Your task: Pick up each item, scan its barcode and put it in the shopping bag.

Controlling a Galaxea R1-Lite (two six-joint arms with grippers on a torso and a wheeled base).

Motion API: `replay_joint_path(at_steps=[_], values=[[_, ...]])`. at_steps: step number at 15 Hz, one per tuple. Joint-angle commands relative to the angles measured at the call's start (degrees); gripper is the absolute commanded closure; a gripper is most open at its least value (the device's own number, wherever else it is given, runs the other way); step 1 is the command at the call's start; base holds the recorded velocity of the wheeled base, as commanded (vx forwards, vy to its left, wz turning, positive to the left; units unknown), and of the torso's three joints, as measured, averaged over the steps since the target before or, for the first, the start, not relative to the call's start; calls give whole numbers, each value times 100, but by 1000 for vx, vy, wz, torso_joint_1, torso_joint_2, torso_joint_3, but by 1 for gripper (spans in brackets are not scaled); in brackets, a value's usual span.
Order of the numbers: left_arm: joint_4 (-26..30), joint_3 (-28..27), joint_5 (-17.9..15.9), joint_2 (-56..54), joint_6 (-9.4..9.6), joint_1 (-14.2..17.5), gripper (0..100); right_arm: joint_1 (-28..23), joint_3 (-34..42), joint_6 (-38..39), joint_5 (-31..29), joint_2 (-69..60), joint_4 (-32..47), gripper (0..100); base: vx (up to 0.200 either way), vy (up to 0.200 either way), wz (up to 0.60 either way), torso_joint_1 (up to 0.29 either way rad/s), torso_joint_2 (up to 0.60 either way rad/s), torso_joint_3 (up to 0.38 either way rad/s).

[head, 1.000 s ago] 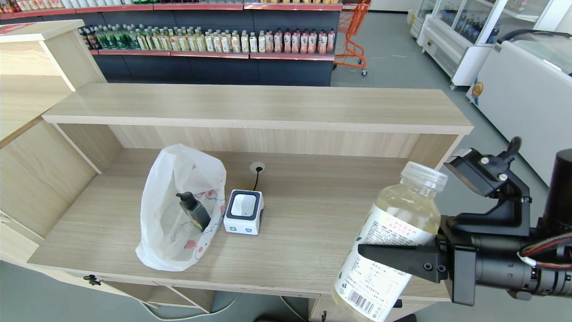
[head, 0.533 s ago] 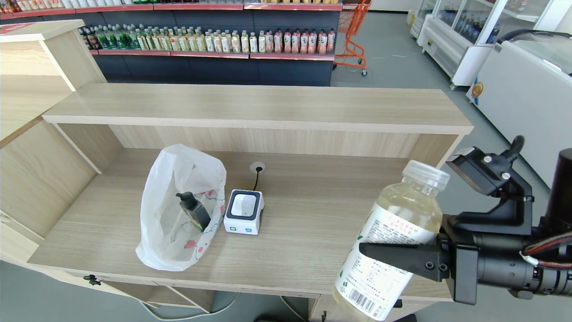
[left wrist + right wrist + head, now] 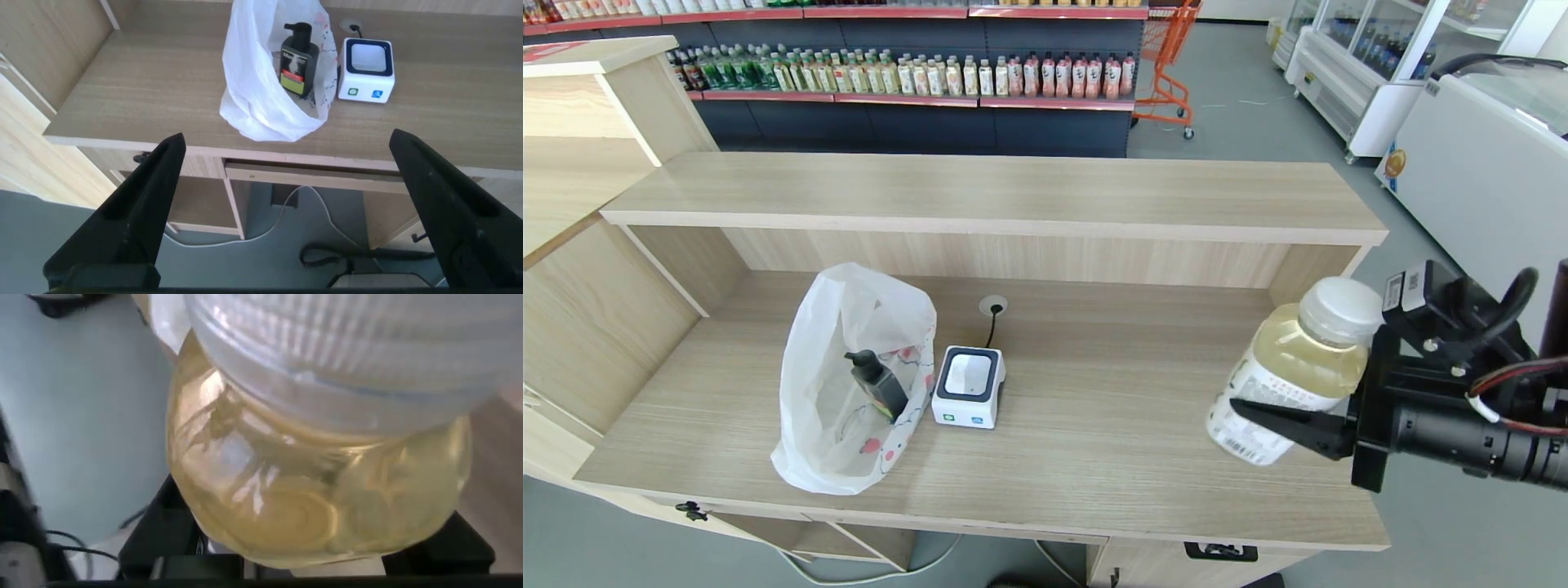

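Shop shelves of drinks run behind a pale wooden counter (image 3: 1094, 457), and on it you have the white shopping bag (image 3: 805, 392) standing open with the scanner (image 3: 969, 385) just beside it. A dark pump bottle (image 3: 878, 384) already sits inside the bag, so one item looks finished.

Your right gripper (image 3: 1278, 408) is pinching the drink bottle (image 3: 1290, 376) around its labelled body. One finger (image 3: 1282, 420) crosses the front of the label and the other is hidden behind it. The bottle tilts, with its cap up beside the wrist and its base past the fingertips, where the barcode (image 3: 1241, 445) shows low on the label. The right wrist view looks from close up at the yellowish liquid of the bottle (image 3: 319, 482), held off the counter. The scanner lies well apart from these fingertips, toward the left arm's side, and the bag stands just past it.

Your left gripper (image 3: 288, 143) hangs off the counter's near edge with its fingers spread wide and nothing between them — bag and scanner sit out beyond the tips.

As I judge it, you are partway through the second item: lifted, not yet scanned or bagged.
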Motion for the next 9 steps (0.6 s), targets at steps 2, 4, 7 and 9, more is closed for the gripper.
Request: replay_joint_path(at_steps=[2, 4, 7, 9], values=[[0, 0, 0, 1, 0, 5, 0, -923, 140, -1022, -54, 144, -512, 100, 0, 0, 0, 0, 0, 0], [0, 0, 0, 1, 0, 5, 0, -931, 342, -1330, -46, 188, -793, 100, 0, 0, 0, 0, 0, 0], [0, 0, 0, 1, 0, 5, 0, -905, 456, -1339, -37, 188, -899, 100, 0, 0, 0, 0, 0, 0], [0, 0, 0, 1, 0, 5, 0, -905, 456, -1330, -37, 188, -899, 100, 0, 0, 0, 0, 0, 0]])
